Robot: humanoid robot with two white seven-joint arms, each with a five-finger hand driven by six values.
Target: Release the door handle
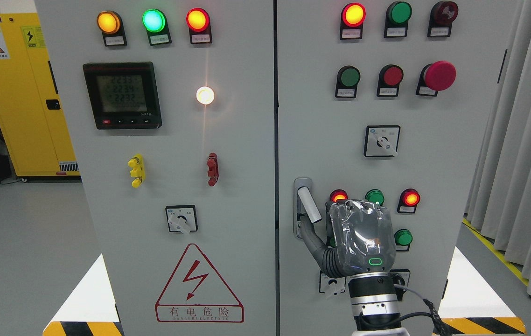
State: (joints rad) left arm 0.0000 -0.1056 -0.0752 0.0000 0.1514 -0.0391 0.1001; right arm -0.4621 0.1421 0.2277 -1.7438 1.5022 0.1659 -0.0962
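Note:
The grey door handle [306, 204] sits at the left edge of the right cabinet door [433, 154], its pale lever swung out and slanting down to the right. My right hand [335, 224] rises from the bottom edge, with its foil-wrapped back toward the camera just right of the lever. Its thumb [310, 238] stretches up-left and ends just below the lever's lower end. No finger wraps the lever, which shows along its whole length. The other fingers are mostly hidden behind the back of the hand. My left arm is out of view.
Lit red and green buttons [410, 198] and a rotary switch [381, 141] surround the hand on the right door. The left door [247, 210] carries a meter, lamps and a warning triangle. A yellow cabinet [18, 93] stands far left and grey curtains [522, 140] hang at right.

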